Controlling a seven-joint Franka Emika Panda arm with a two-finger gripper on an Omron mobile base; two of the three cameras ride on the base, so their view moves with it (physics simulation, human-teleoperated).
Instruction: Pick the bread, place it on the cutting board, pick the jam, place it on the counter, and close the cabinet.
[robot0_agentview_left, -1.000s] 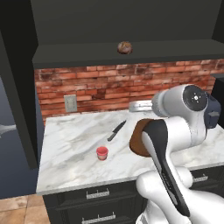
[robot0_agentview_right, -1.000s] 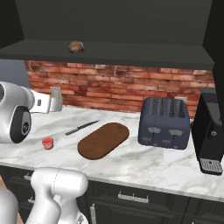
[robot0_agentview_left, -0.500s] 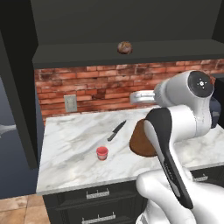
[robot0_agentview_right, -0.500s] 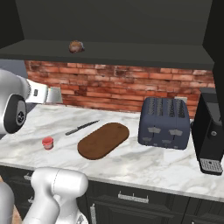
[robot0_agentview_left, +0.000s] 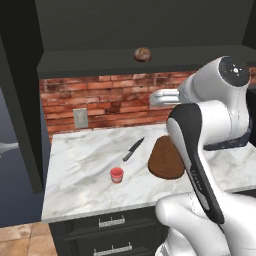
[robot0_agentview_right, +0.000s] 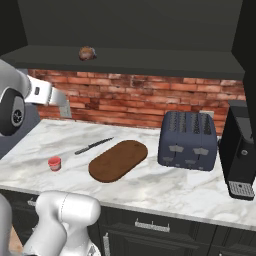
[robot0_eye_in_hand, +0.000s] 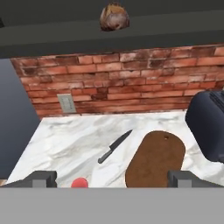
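Up on the cabinet (robot0_agentview_left: 120, 30) shelf sits the bread (robot0_eye_in_hand: 114, 16), so my empty pincer (robot0_eye_in_hand: 111, 178), tips spread wide, faces it from well back. Below, on the table (robot0_agentview_left: 90, 165), board (robot0_agentview_right: 118, 160) and jam (robot0_agentview_left: 116, 174) wait apart.

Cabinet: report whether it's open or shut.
Open: the cabinet interior is exposed, with the bread visible on its shelf.

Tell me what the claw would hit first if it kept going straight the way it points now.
Probably the red brick wall behind the counter; the claw aims there, passing above the cutting board and below the bread. Depth is unclear.
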